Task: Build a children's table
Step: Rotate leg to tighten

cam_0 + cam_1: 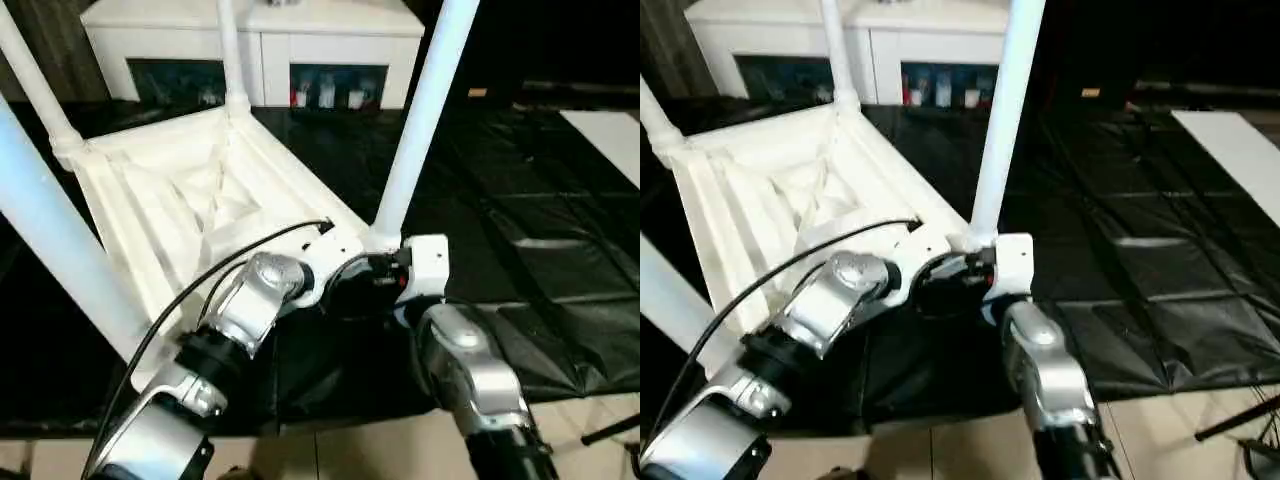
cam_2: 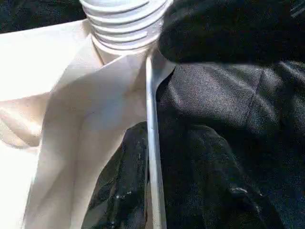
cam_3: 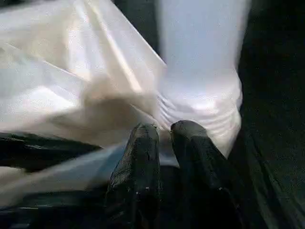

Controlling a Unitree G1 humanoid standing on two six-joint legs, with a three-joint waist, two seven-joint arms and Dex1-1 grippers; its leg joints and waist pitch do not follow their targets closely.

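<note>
The tabletop [image 1: 190,200] lies upside down on the black sheet [image 1: 520,230], legs up. Both my forearms reach to its near corner. My left gripper [image 2: 150,191] straddles the rim, fingers apart; my right gripper [image 3: 164,138], nearly closed, holds nothing at the leg [image 1: 420,120] base.

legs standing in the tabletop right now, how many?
4. One in each corner of the upside-down tabletop: far-left leg, far-right leg, near-right leg by the grippers, near-left leg closest to the camera.
</note>
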